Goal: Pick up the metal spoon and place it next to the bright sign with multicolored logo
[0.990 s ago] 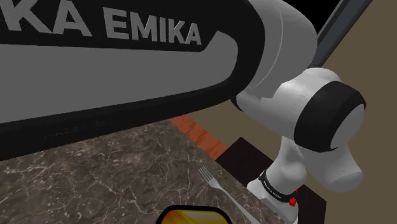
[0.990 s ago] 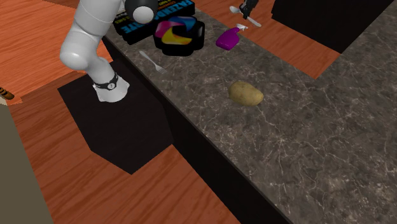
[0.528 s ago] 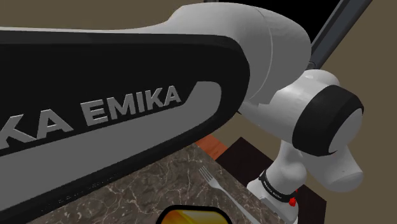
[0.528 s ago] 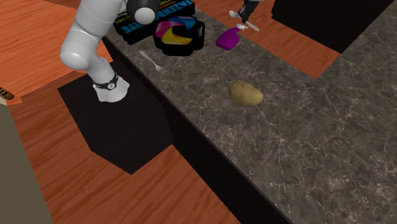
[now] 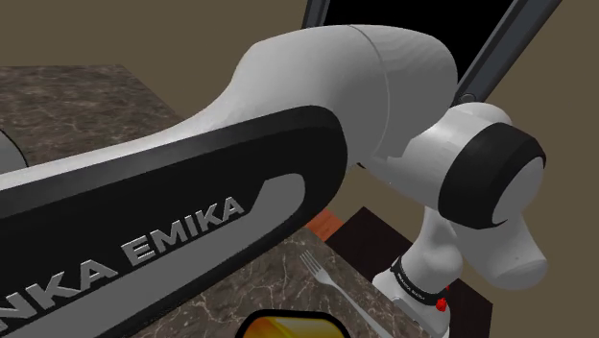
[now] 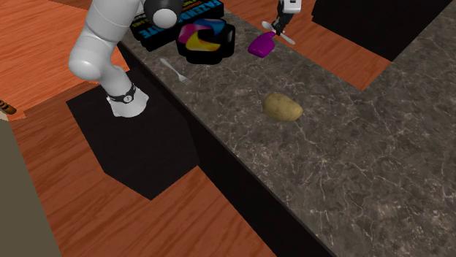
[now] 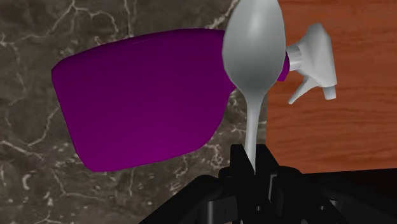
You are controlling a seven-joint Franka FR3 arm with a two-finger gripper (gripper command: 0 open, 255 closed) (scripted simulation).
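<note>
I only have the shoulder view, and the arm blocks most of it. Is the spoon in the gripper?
Observer: Yes, in the wrist view the gripper clasps the spoon by its handle.
Operator: What's beneath it?
Observer: A purple spray bottle, lying on the counter.
Operator: Where's the sign?
Observer: In the second exterior view the sign sits on the counter, just left of the spray bottle.

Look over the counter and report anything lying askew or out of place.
The purple spray bottle lies on its side at the edge of the dark stone counter, its white trigger head apparently jutting over the wooden floor. Nothing looks spilled. The spoon, held in the jaws, hangs over it.
</note>
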